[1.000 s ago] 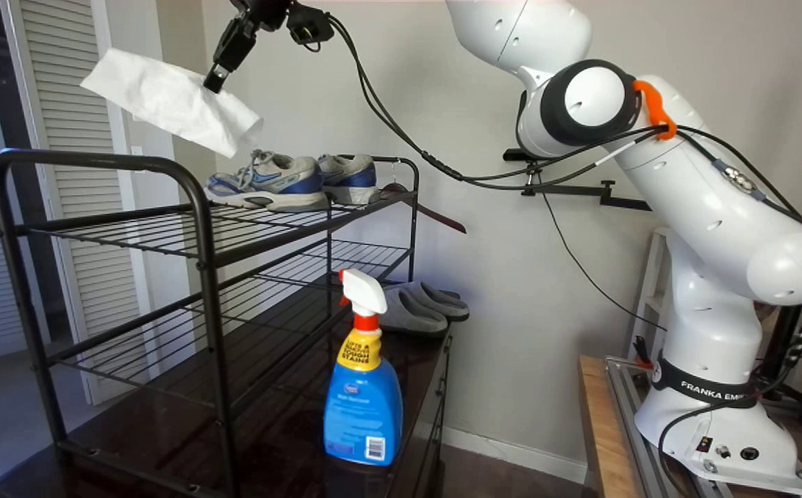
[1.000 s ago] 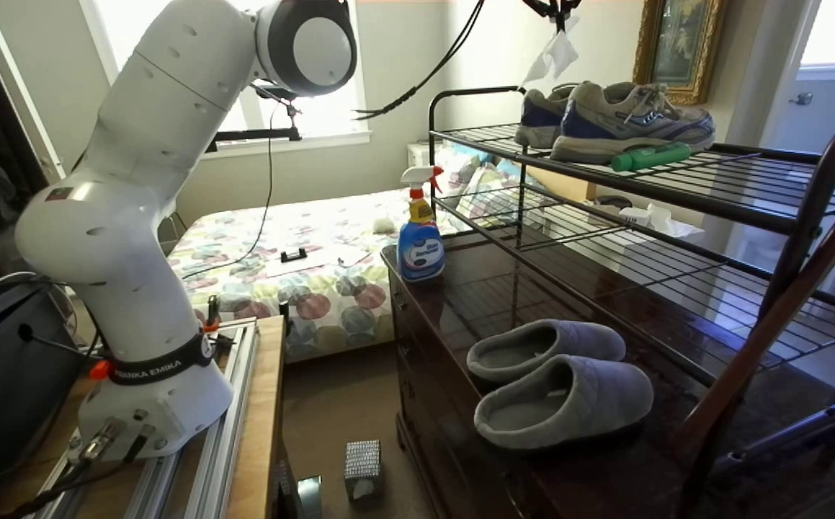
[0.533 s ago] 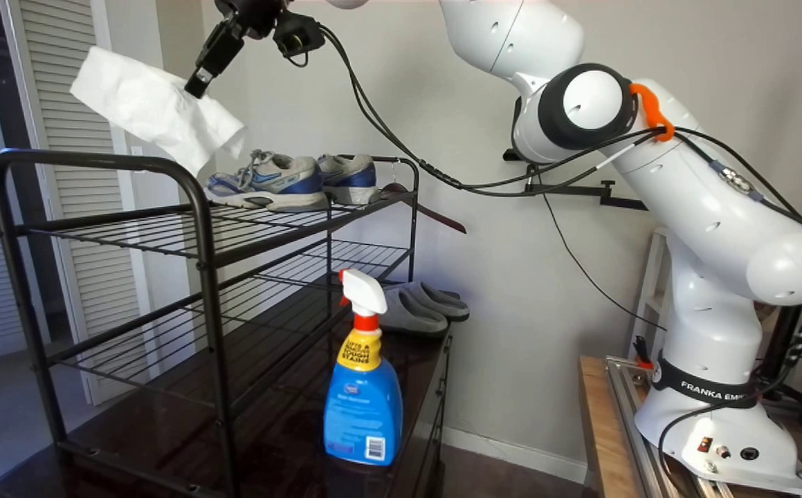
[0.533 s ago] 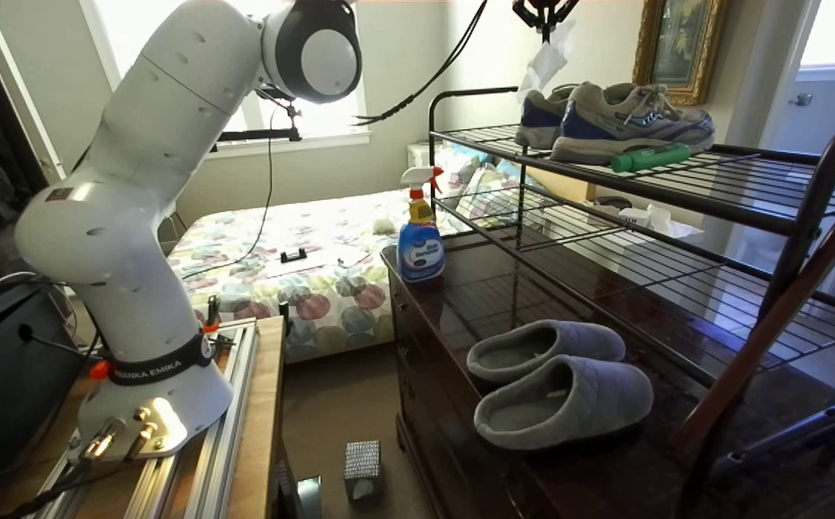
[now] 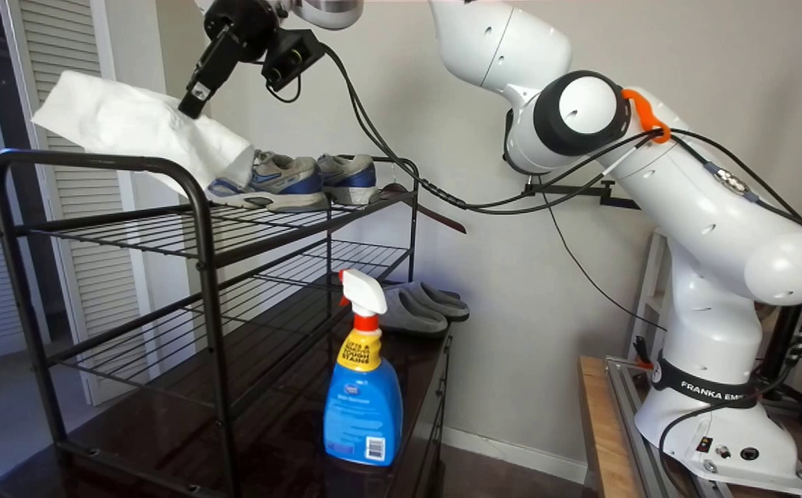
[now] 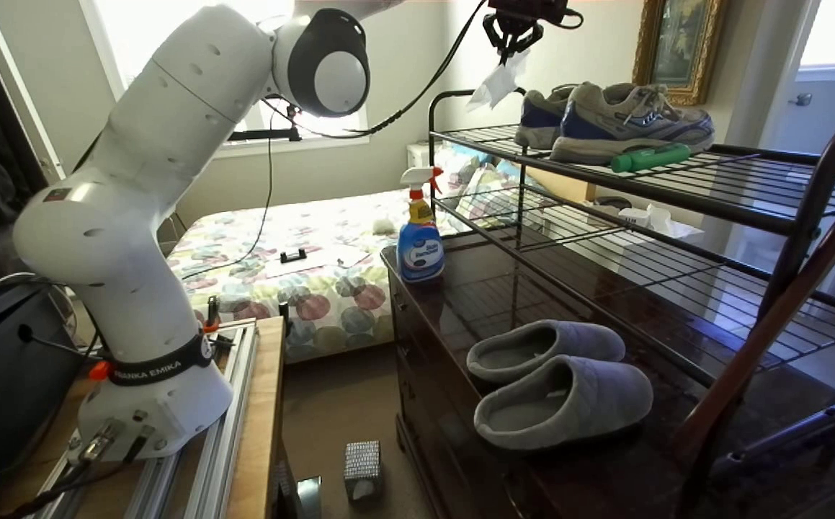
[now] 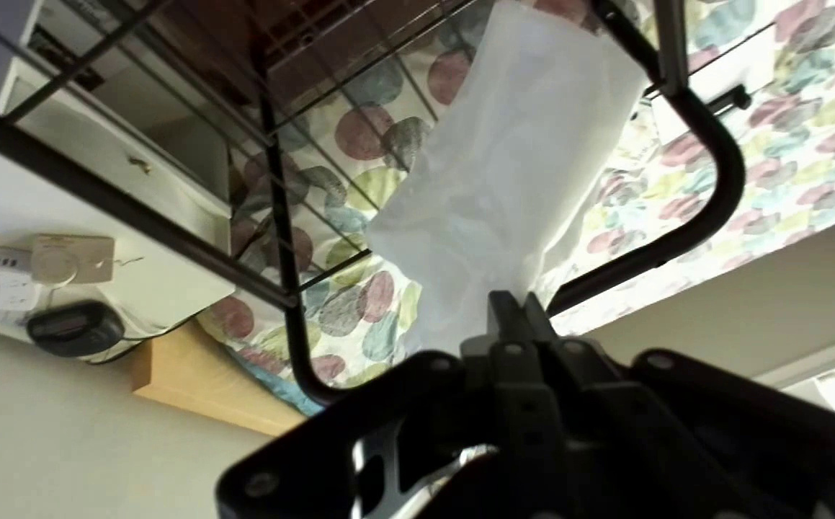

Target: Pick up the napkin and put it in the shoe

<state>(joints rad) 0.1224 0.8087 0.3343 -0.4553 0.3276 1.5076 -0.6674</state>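
The white napkin [image 5: 131, 121] hangs in the air, pinched by my gripper [image 5: 192, 112] near its upper edge. In the wrist view the fingertips [image 7: 505, 313] are together on the sheet [image 7: 511, 144], which spreads out beyond them. Two grey-blue sneakers stand side by side on the rack's top shelf. The napkin's lower corner covers the toe of a shoe [image 5: 286, 181] in an exterior view. Seen from another side, the gripper [image 6: 506, 59] and napkin [image 6: 493, 88] are left of both sneakers, apart from the nearer shoe [image 6: 626, 126]. Neither sneaker shows in the wrist view.
A black wire rack [image 5: 203, 228] with raised end rails stands on a dark dresser [image 6: 460, 317]. On its top shelf a green tube [image 6: 651, 156] lies against the nearer sneaker. A blue spray bottle [image 5: 362, 408] and grey slippers [image 6: 568, 400] are on the dresser.
My gripper has come down and shifted left in both exterior views, carrying the napkin. The napkin now hangs lower, at the rack's end rail. Shoes and rack have not moved.
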